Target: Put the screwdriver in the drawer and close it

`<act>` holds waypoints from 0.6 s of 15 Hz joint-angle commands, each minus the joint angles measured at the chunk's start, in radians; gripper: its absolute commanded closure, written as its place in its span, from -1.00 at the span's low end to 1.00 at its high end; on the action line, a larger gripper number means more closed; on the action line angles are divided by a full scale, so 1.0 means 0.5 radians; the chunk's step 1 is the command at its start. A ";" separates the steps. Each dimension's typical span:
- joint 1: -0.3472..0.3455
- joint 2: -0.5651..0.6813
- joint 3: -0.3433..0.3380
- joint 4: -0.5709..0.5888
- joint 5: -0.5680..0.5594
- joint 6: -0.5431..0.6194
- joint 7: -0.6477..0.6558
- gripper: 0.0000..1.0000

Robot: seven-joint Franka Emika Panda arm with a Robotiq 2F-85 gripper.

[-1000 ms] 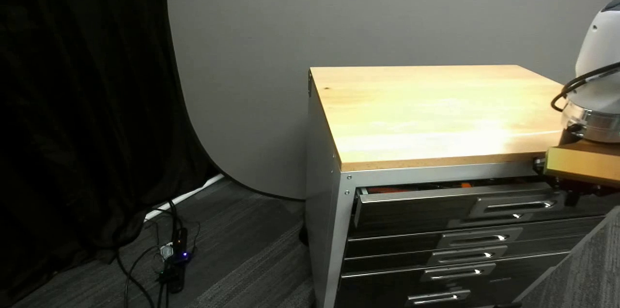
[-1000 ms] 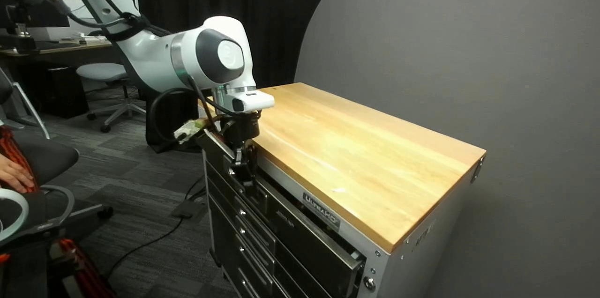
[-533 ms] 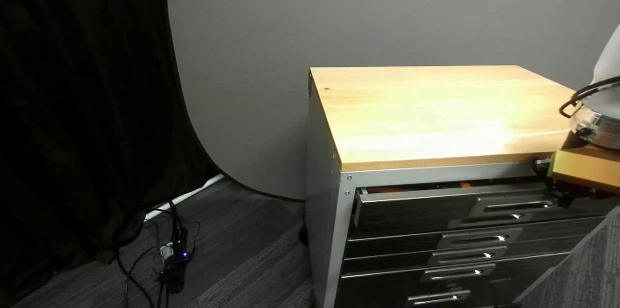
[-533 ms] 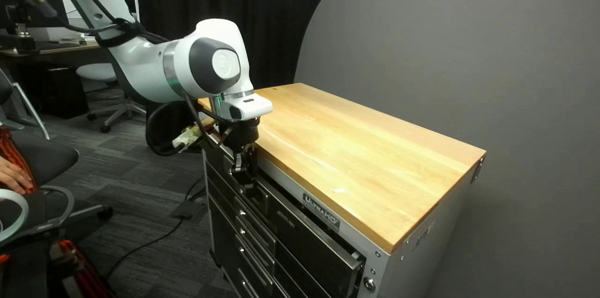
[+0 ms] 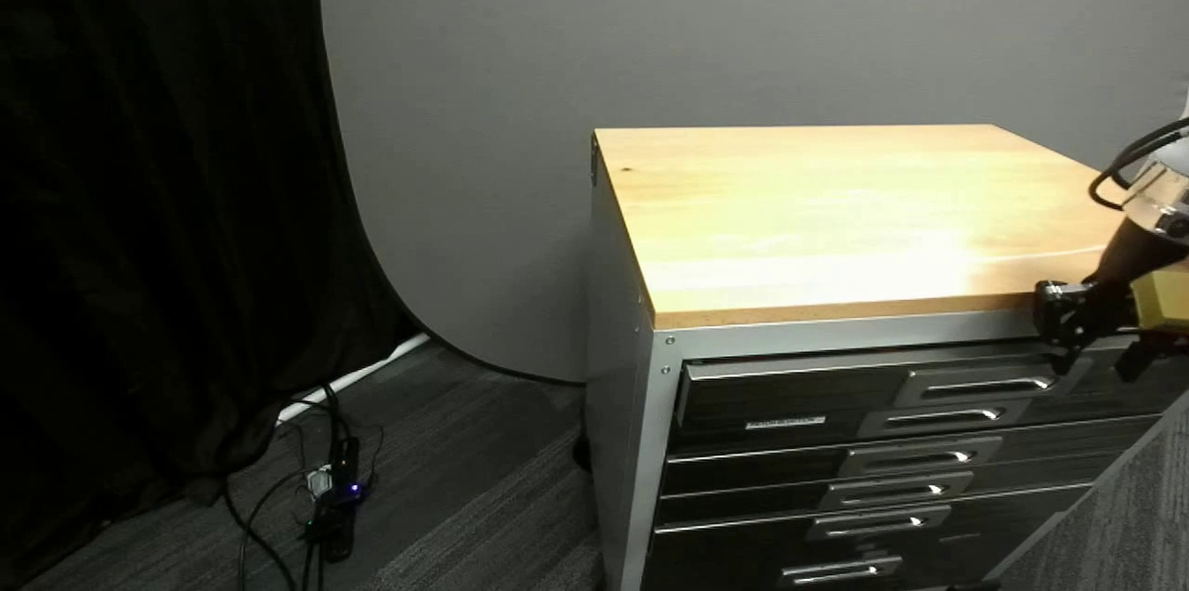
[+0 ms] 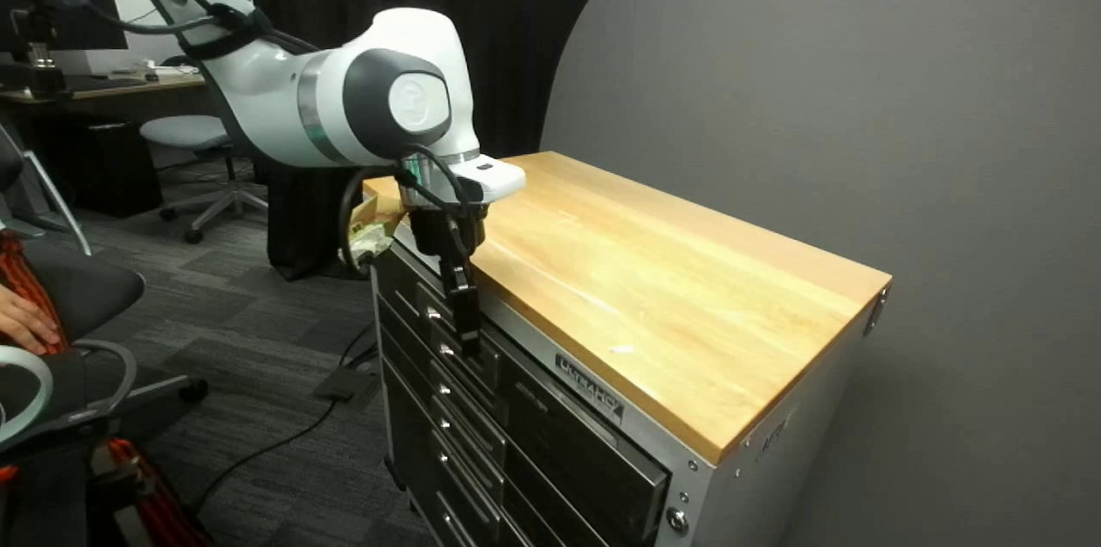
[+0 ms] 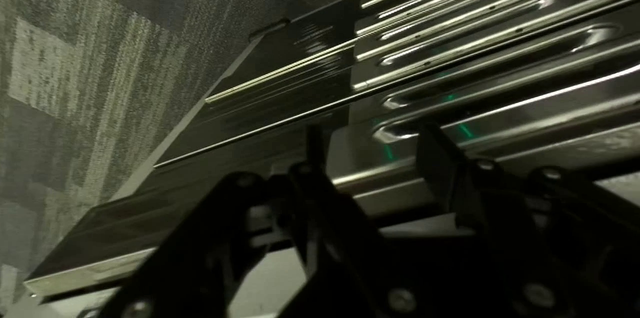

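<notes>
Two parted fingers [image 7: 441, 165] partly hide the drawer [image 5: 799, 394], with lower drawers [image 5: 790, 505] beneath and a wooden top [image 5: 827, 210] above.

Drawer [image 5: 864, 388] farther in than before

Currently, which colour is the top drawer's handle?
The handle is silver, clearest in an exterior view.

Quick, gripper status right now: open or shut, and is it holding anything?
Gripper: open, with a clear gap in the wrist view; holding nothing.
</notes>
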 commanded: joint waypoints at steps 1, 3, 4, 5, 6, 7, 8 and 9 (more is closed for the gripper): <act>-0.268 -0.033 0.277 0.005 0.203 0.008 -0.542 -0.69; -0.423 -0.050 0.453 0.024 0.321 -0.048 -0.842 -0.98; -0.501 -0.080 0.552 0.034 0.381 -0.107 -0.989 -1.00; -0.580 -0.101 0.651 0.050 0.440 -0.167 -1.136 -1.00; -0.680 -0.135 0.778 0.073 0.510 -0.258 -1.283 -1.00; -0.760 -0.158 0.881 0.108 0.582 -0.368 -1.428 -1.00; -0.769 -0.220 0.906 0.138 0.674 -0.490 -1.572 -1.00; -0.793 -0.263 0.942 0.174 0.719 -0.605 -1.663 -0.99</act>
